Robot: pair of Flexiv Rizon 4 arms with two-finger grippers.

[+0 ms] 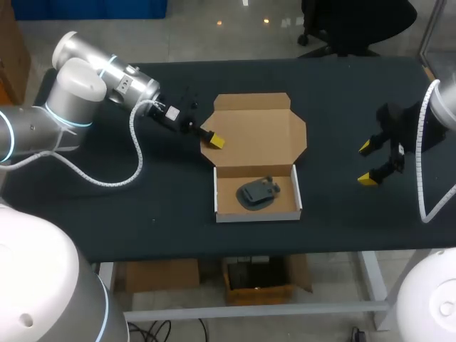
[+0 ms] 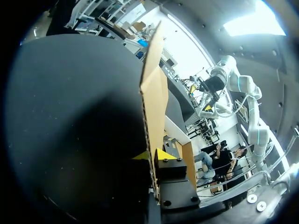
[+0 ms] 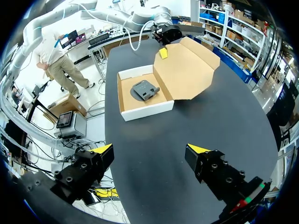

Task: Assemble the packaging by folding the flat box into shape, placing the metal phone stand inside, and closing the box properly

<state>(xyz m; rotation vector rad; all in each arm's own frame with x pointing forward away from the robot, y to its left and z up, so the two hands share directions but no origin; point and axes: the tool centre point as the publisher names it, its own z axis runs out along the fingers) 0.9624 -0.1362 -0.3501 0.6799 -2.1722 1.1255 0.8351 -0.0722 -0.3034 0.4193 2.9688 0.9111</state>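
The cardboard box's white-walled tray [image 1: 258, 212] sits at the table's middle with its brown lid [image 1: 260, 132] folded back behind it. The grey metal phone stand [image 1: 258, 192] lies inside the tray. My left gripper [image 1: 212, 140] is shut on the lid's left edge. In the left wrist view the lid's edge [image 2: 154, 84] runs up from between the yellow tips of that gripper [image 2: 152, 155]. My right gripper [image 1: 369, 162] stands open above the table to the right of the box, holding nothing. In the right wrist view it [image 3: 152, 149] faces the tray [image 3: 140, 109] and the stand [image 3: 145, 89] from a distance.
The black table top [image 1: 142, 206] spreads around the box. A white coiled cable [image 1: 135, 153] hangs from my left arm down onto the table to the left of the box.
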